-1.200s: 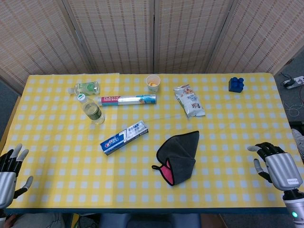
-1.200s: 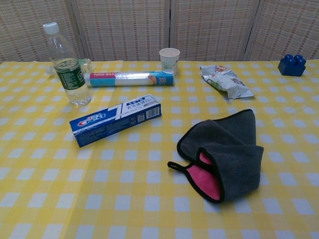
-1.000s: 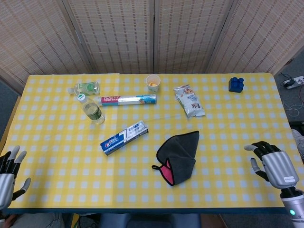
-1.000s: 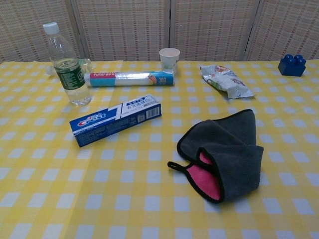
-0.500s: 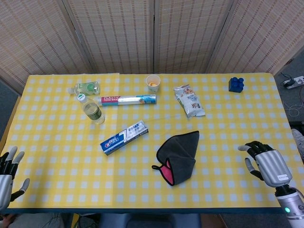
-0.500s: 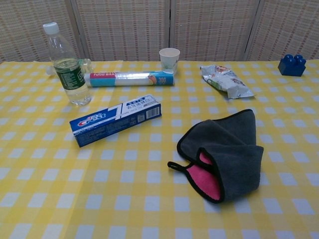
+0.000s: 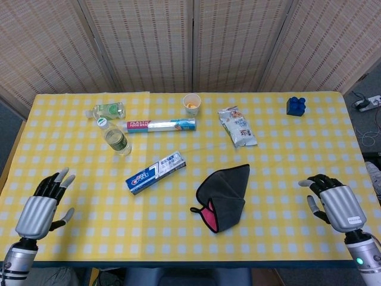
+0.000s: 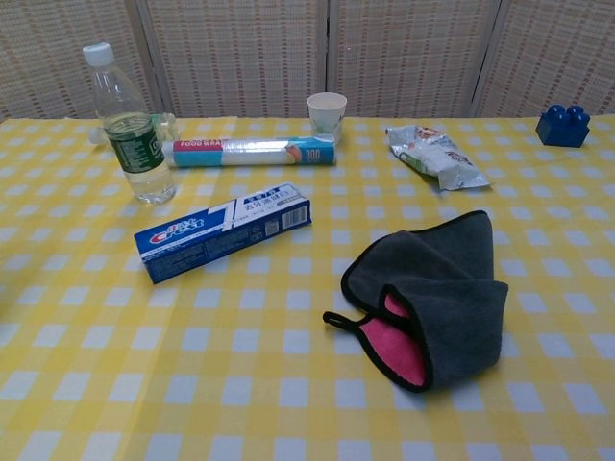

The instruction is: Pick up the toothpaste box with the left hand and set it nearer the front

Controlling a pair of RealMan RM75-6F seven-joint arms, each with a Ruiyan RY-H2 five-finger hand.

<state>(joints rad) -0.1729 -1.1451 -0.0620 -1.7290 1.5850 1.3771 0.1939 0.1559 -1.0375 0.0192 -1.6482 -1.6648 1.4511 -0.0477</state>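
The blue and white toothpaste box (image 7: pixel 156 172) (image 8: pixel 223 231) lies flat and slanted on the yellow checked table (image 7: pixel 77 179), left of centre. My left hand (image 7: pixel 43 206) hovers over the table's front left part, well to the left of the box, fingers spread and holding nothing. My right hand (image 7: pixel 333 199) is at the front right edge, fingers apart and empty. Neither hand shows in the chest view.
An upright water bottle (image 7: pixel 115 137) (image 8: pixel 126 126) stands just behind the box. Behind it lie a plastic wrap roll (image 7: pixel 159 125), a lying bottle (image 7: pixel 108 111) and a paper cup (image 7: pixel 191 103). A grey and pink cloth (image 7: pixel 223 196) lies right of the box. A snack bag (image 7: pixel 237 126) and blue block (image 7: pixel 295 105) sit further right.
My left hand has moved from the front left corner forward over the table, toward the box. The right hand has barely shifted. The box has not moved.
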